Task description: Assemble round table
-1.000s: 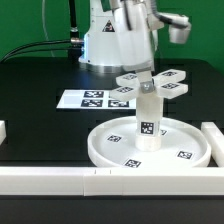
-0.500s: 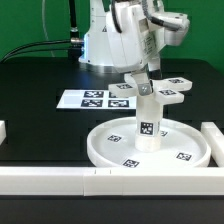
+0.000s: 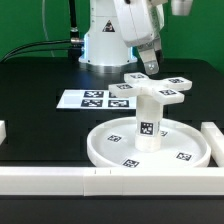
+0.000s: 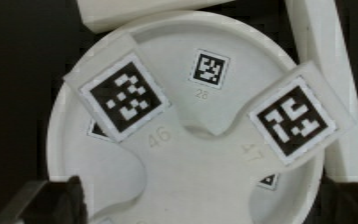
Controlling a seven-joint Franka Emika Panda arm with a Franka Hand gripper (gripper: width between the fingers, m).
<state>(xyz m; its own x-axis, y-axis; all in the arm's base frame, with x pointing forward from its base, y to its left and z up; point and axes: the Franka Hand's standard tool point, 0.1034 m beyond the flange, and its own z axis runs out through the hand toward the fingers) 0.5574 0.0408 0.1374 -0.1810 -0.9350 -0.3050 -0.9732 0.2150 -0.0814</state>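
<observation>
White plastic cross-shaped foot (image 3: 153,88) now sits free atop the short cylinder leg (image 3: 148,120), upright on the large rimmed round disc (image 3: 188,135), near right; two-finger gripper (image 3: 148,66) has lifted clear, released; seating looks complete.

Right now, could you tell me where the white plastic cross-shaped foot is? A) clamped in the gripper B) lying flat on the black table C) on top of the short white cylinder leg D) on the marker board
C: the white cross-shaped foot sits on top of the short cylinder leg, which stands upright in the round rimmed disc; the gripper is above, clear of it.
</observation>
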